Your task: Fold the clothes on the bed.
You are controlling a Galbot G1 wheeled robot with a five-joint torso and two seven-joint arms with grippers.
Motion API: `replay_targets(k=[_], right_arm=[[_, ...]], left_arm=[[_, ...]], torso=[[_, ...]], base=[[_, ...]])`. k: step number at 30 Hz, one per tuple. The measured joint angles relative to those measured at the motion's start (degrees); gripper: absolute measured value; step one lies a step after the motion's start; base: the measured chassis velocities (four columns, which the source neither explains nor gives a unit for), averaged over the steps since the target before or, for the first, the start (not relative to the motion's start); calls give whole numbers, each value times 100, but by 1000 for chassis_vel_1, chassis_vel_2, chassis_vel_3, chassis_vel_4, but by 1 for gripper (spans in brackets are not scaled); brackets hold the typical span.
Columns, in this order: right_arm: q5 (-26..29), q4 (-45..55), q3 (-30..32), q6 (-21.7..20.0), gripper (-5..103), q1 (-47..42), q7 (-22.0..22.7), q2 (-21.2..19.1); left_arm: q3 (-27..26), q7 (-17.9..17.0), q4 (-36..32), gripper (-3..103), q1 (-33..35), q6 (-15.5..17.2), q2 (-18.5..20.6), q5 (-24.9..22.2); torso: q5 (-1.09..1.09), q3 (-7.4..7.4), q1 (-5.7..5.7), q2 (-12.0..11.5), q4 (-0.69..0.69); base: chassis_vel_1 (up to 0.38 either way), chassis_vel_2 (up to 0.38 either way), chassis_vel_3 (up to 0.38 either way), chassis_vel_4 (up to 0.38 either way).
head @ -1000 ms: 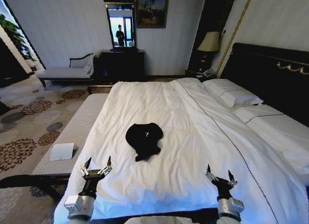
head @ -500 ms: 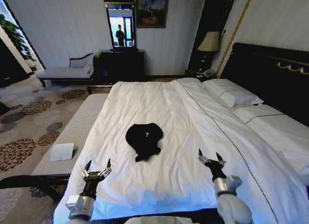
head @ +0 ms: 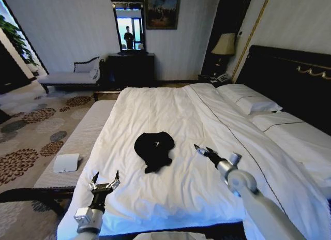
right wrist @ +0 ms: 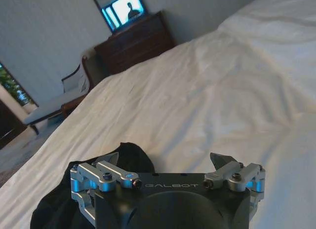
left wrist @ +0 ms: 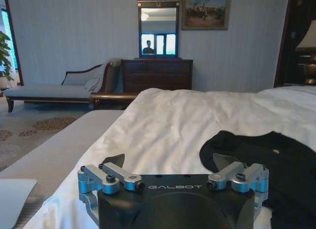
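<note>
Here, one black T-shirt (head: 153,150) is lying bunched in the middle of the head view, on the white bed (head: 176,193). The right gripper (head: 202,150) is hanging just right of it, fingers spread. The left gripper (head: 105,180) is waiting at the lower left, spread too. The left wrist view is showing a mirror (left wrist: 158,26) and dresser (left wrist: 157,74). Two pillows (head: 250,101) are lying at the right.

At my twelve o'clock a dark wooden dresser (head: 131,69) carries a framed mirror (head: 129,27); at ten a pale upholstered chaise (head: 67,76) sits on floral-patterned carpet (head: 28,131); at one, a shaded table lamp (head: 224,45)
</note>
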Motion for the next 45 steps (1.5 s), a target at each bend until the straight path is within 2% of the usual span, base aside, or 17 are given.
replay_targets(k=[3,4,8,9,13,19,23,33,44,45], right_arm=[[264,-791,-625,-123,100,843,-74,130],[264,-791,-625,-123,100,843,-74,130],[154,-2025,-1358,-144,100,1989,-260,565],[154,-2025,-1358,-144,100,1989,-260,565],[159,-3299,-1570,-125,100,2672,-432,1370],[91,-3985,-1710,-119,100,2914,-637,1799],[-357,-4638,-1528,-17,100,3109,-802,2175],[-691,-5456,-1324,147,100,3338,-1140,2340],[-680,-5364,-1240,100,100,3268,-1165,2483],[-705,-5433,-1243,102,103,3295,-1166,2501]], left_arm=[[30,1,35,100,-52,58,60,29],[30,1,35,100,-52,58,60,29],[35,-7,73,100,-180,225,131,-27],[35,-7,73,100,-180,225,131,-27],[-118,-22,33,100,-199,293,225,-152],[-200,-14,-11,100,-46,262,221,-157],[-163,-10,-78,100,47,243,134,-52],[-177,-27,-290,100,176,277,136,43],[-154,-46,-322,100,181,314,105,64],[-155,-47,-322,100,182,314,105,65]], torso=[[1,1,1,0,-3],[1,1,1,0,-3],[0,1,1,0,-2],[0,1,1,0,-2],[1,1,2,-1,0],[0,0,1,0,-2],[1,0,0,0,-1],[1,-1,0,0,-3],[1,-1,0,1,-2],[1,-1,0,1,-2]], base=[[0,0,0,0],[0,0,0,0],[0,0,0,0],[0,0,0,0],[0,0,0,0],[0,0,0,0],[0,0,0,0],[0,0,0,0],[0,0,0,0],[0,0,0,0]])
